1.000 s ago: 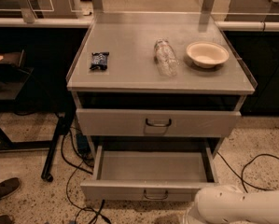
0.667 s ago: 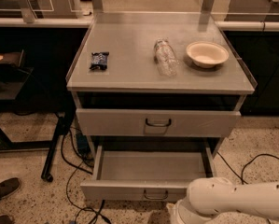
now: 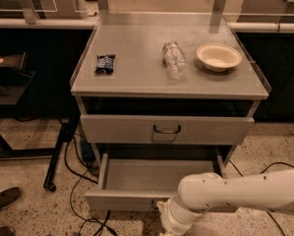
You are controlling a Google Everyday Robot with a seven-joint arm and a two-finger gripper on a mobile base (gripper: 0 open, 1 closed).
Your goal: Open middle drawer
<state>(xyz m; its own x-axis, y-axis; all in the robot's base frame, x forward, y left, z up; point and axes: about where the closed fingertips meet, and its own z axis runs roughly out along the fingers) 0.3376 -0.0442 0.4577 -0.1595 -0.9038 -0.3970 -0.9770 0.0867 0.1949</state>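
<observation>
One gripper (image 3: 172, 224) hangs low by the pulled-out bottom drawer (image 3: 132, 199), its state impossible to tell. Above it the middle drawer (image 3: 117, 129) looks shut, and the gripper stays low by the open one.

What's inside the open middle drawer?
The middle drawer shows only a bare grey floor, nothing lying on it. Its front right corner is covered by the arm, whose pincer sits low at the front panel.
</observation>
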